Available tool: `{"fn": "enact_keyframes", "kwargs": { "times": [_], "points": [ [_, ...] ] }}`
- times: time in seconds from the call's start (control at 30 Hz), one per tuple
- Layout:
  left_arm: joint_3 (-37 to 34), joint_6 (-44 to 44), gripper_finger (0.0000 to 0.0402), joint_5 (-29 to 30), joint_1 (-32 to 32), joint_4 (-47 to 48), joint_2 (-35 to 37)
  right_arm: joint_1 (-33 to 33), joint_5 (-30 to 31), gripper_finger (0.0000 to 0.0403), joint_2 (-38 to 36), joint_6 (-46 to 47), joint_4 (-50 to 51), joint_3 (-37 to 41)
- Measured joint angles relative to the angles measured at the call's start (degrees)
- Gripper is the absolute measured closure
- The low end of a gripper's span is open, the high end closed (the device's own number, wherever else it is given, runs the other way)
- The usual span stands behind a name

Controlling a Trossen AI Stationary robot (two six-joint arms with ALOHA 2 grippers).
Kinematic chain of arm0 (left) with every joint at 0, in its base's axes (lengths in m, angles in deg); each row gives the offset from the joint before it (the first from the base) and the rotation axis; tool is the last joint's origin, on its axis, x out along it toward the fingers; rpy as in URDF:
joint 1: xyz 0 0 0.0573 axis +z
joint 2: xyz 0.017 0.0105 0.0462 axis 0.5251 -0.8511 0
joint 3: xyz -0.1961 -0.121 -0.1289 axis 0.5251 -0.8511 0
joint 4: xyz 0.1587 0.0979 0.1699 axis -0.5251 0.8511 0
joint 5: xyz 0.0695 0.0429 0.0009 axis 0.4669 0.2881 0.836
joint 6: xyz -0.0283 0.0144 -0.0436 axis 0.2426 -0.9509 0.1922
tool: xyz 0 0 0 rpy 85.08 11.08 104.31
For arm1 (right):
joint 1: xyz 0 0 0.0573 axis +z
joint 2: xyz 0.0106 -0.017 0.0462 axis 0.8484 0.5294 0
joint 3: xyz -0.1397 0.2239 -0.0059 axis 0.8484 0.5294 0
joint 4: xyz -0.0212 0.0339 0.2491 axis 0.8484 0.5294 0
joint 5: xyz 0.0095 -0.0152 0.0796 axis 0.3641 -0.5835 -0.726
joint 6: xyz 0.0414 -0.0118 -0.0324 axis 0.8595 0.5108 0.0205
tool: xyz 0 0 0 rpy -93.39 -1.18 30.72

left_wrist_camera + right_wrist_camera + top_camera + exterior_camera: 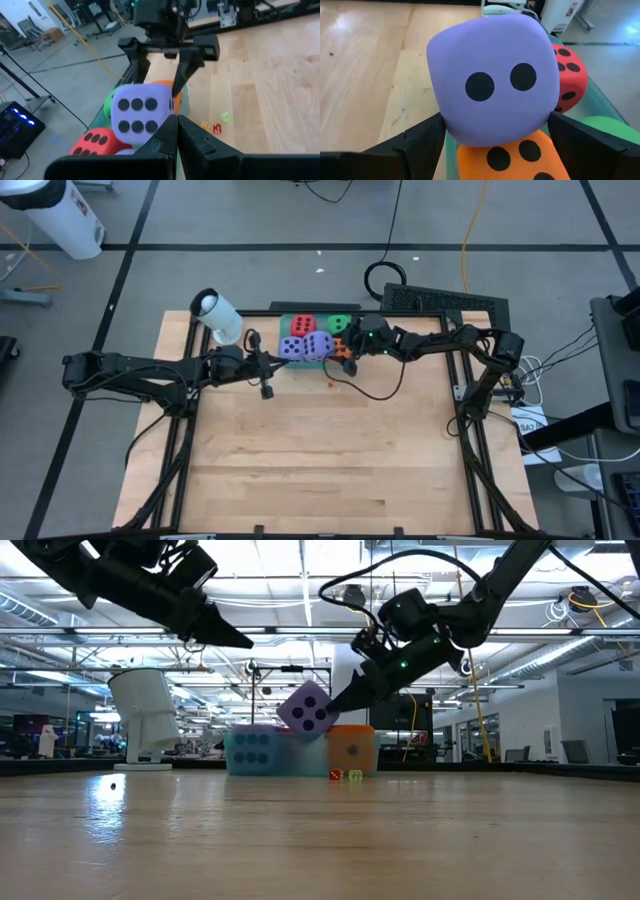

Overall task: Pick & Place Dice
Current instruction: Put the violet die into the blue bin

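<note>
Filling my right wrist view, closest of all, is the purple die that my right gripper is grasping, one finger on each flank, two pips facing me. It hangs tilted, its lower corner touching or just above the orange die, which sits at the near edge of the teal tray at the far middle of the table. Red die and green die lie behind it in the tray, and the other purple-blue die sits just beside mine, toward my left arm. My left gripper is clenched shut on nothing, hovering just off that side of the pile, its fingers pointing at the die I hold. So the right arm owns this cube; I judge the coming move is opening my right gripper to let it down into the tray by the orange one, and the risk is pushing that neighbour along. Three tiny dice lie on the table nearby.
</note>
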Motion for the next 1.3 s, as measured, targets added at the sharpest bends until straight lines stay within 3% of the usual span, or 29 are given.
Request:
{"fn": "enact_keyframes", "kwargs": {
  "times": [0.3,0.83,0.93,1.1,1.3],
  "points": [
    [0.0,1.4,0.0383,0.0,0.1,-0.6,0.0,1.1,0.5,0.0069,0.0,-3.1,-0.6,-0.7],
    [0.0,6.3,0.0383,-0.2,2.9,0.4,0.0,1.0,1.7,0.0037,-4.2,4.3,1.0,-0.8],
    [0.0,8.8,0.0385,-2.5,4.8,0.6,-0.1,1.2,1.7,0.0041,-6.4,5.0,0.1,-0.9],
    [3.1,13.0,0.0396,-8.1,8.6,3.5,-5.9,1.2,1.7,0.0086,-8.5,4.7,0.2,-0.9],
    [11.5,13.1,0.0398,-7.7,11.5,4.2,-17.6,1.1,1.6,0.0212,-8.5,1.8,-0.5,-0.9]
  ]
}}
